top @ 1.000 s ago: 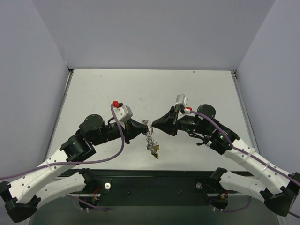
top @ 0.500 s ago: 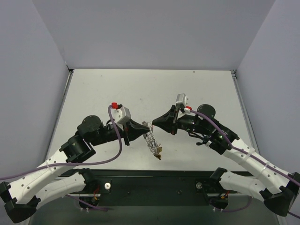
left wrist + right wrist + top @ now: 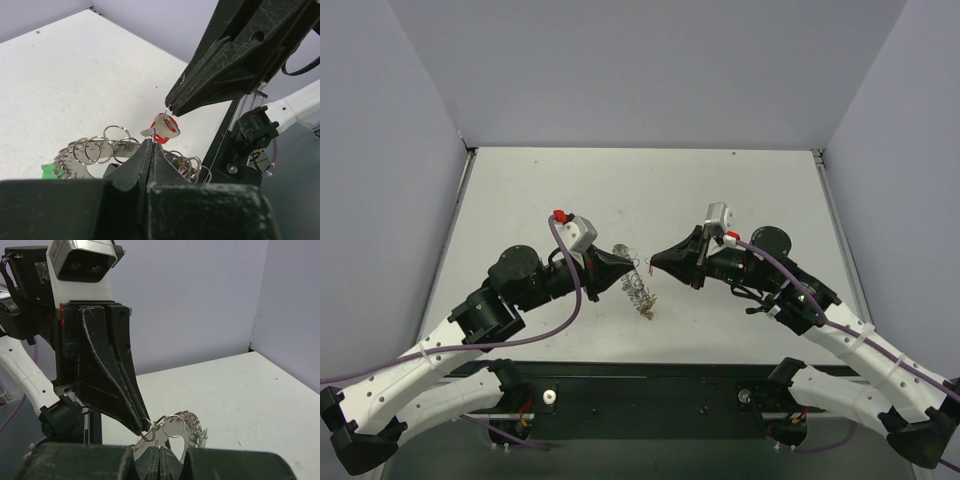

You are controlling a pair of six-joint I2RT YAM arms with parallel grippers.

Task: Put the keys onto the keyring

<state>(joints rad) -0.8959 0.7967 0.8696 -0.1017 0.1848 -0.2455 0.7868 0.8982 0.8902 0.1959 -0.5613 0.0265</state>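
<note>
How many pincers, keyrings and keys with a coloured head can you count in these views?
Pincers: 2, left pincer and right pincer
Keyring: 1
Keys: 2, red key and green key
Total: 5

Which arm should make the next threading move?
Probably right: the right gripper pinches the red key by its small ring, close to the keyring clamped in the left gripper.

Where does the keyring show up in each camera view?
Top external: centre, keyring hanging from the left tool.
Left wrist: keyring lower left, left of the key pinched by the right tool.
Right wrist: keyring bottom centre, right of the left tool's tip.
Shared landmark: the left tool's shut tip, pinching the keyring.
</note>
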